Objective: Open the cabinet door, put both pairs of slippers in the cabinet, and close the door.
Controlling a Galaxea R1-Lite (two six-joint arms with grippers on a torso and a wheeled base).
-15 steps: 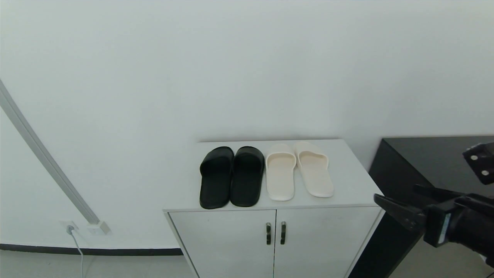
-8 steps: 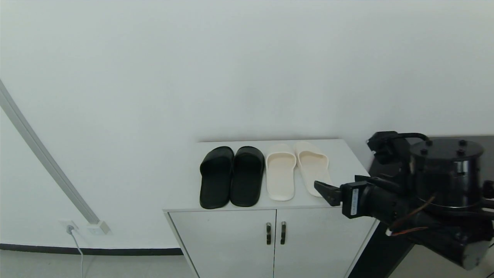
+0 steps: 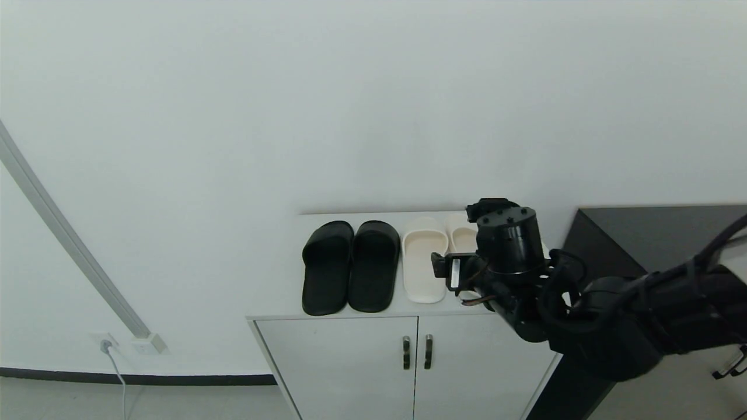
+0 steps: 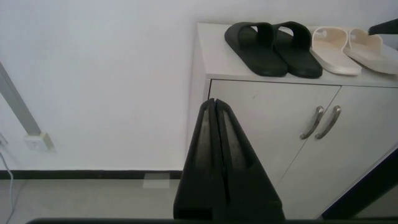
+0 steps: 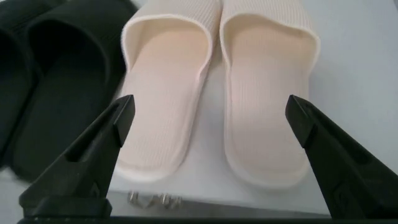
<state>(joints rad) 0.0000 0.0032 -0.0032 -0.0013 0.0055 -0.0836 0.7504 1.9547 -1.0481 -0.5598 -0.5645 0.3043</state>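
Note:
A pair of black slippers (image 3: pixel 350 268) and a pair of cream slippers (image 3: pixel 423 262) lie side by side on top of the white cabinet (image 3: pixel 280 294). Both cabinet doors are shut, their two handles (image 3: pixel 415 352) meeting at the middle. My right gripper (image 3: pixel 439 267) hovers over the cabinet's right part, just above the cream slippers (image 5: pixel 211 81). Seen from the right wrist, the right gripper (image 5: pixel 209 106) is open, one finger on each side of the cream pair. My left gripper (image 4: pixel 216 102) is shut and empty, held low to the left of the cabinet (image 4: pixel 261 106).
A black table (image 3: pixel 642 233) stands right against the cabinet's right side. A slanted grey conduit (image 3: pixel 58 227) runs down the wall to a socket with a cable (image 3: pixel 105 345) at the lower left. Bare floor lies in front of the cabinet.
My right arm has swung in from the right edge leftward, across the cabinet top, until its gripper hangs over the cream slippers. The slippers and doors have not moved.

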